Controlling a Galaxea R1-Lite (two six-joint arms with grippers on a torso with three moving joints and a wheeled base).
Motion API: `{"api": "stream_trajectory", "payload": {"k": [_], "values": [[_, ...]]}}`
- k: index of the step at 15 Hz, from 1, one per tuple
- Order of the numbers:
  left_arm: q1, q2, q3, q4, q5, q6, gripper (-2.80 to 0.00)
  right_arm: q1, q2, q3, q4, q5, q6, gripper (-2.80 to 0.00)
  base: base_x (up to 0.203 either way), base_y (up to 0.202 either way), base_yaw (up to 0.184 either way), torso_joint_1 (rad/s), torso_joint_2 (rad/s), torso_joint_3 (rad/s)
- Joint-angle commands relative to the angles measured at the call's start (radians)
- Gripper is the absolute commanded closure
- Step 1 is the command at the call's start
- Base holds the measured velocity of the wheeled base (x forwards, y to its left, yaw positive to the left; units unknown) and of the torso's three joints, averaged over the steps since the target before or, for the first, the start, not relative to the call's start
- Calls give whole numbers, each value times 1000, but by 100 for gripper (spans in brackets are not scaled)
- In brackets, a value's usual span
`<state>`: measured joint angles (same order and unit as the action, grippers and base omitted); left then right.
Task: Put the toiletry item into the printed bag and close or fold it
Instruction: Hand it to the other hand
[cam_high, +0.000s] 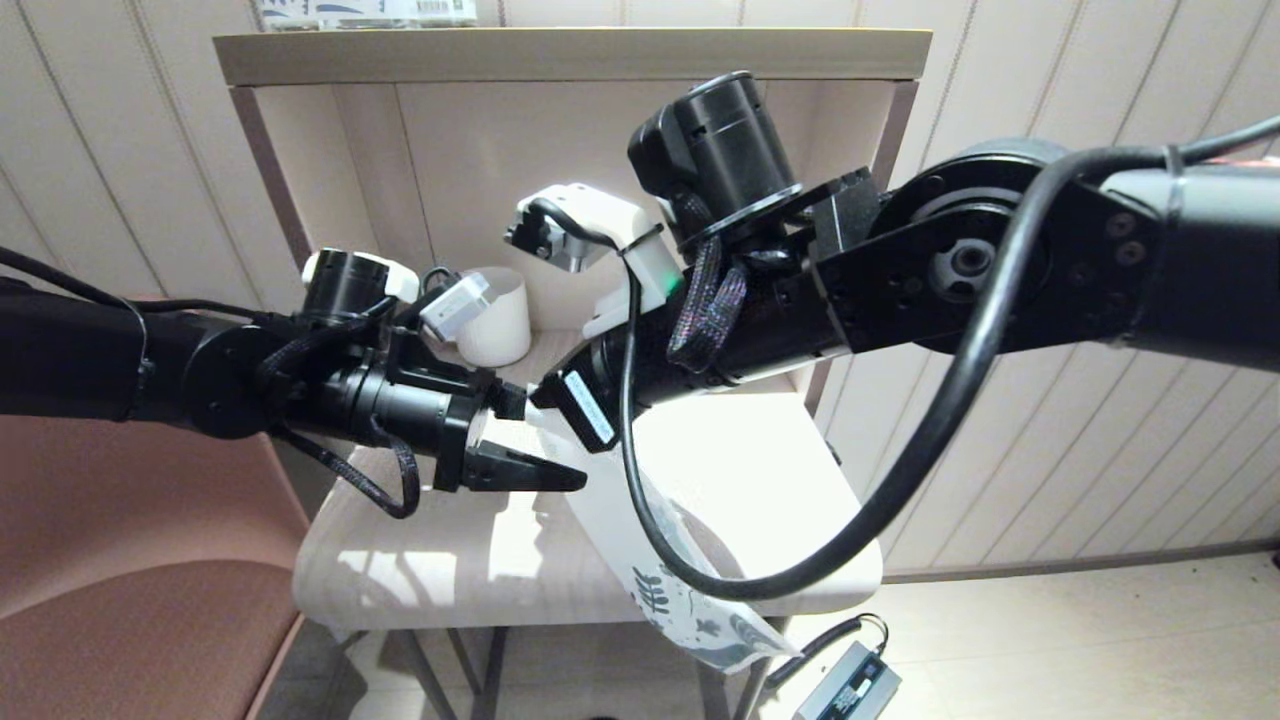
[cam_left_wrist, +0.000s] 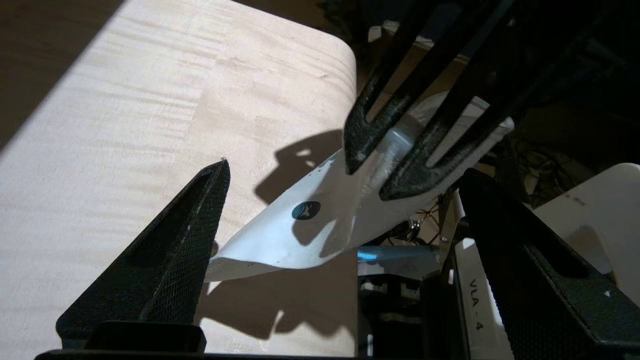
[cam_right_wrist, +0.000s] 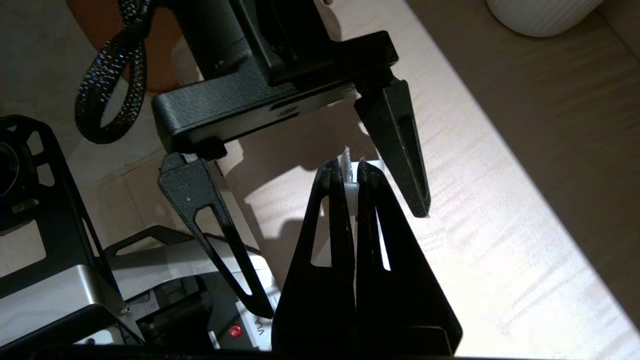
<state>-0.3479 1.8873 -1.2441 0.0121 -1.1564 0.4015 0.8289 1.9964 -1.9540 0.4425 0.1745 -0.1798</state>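
Note:
The printed bag (cam_high: 690, 600) is a white pouch with dark leaf prints at its low end. It hangs slanted over the table's front edge. My right gripper (cam_right_wrist: 348, 167) is shut on the bag's upper edge (cam_right_wrist: 351, 190), holding it above the table. My left gripper (cam_left_wrist: 345, 170) is open; its fingers (cam_left_wrist: 200, 235) stand either side of the bag (cam_left_wrist: 270, 235) without touching it. In the head view the left gripper (cam_high: 545, 440) sits just left of the bag's top. No toiletry item shows; I cannot tell what the bag holds.
A white ribbed mug (cam_high: 497, 318) stands on a separate surface behind the light wooden table (cam_high: 420, 570). A shelf top (cam_high: 570, 50) with a printed box (cam_high: 370, 10) is above. A brown seat (cam_high: 130, 600) lies left, and a power brick (cam_high: 850, 685) is on the floor.

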Motion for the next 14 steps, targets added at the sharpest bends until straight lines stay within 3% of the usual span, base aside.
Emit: {"api": "stream_trajectory", "payload": {"k": [1, 6, 14], "values": [[-11, 27, -13, 0, -5, 2, -280, 1, 11, 0, -4, 8, -1, 0, 0, 0, 0, 0, 0, 0], [-47, 74, -45, 0, -2, 3, -280, -2, 18, 0, -15, 14, -1, 0, 0, 0, 0, 0, 0, 0], [-46, 78, -43, -3, 0, 7, -280, -7, 27, 1, -13, 14, 5, 0, 0, 0, 0, 0, 0, 0]]}}
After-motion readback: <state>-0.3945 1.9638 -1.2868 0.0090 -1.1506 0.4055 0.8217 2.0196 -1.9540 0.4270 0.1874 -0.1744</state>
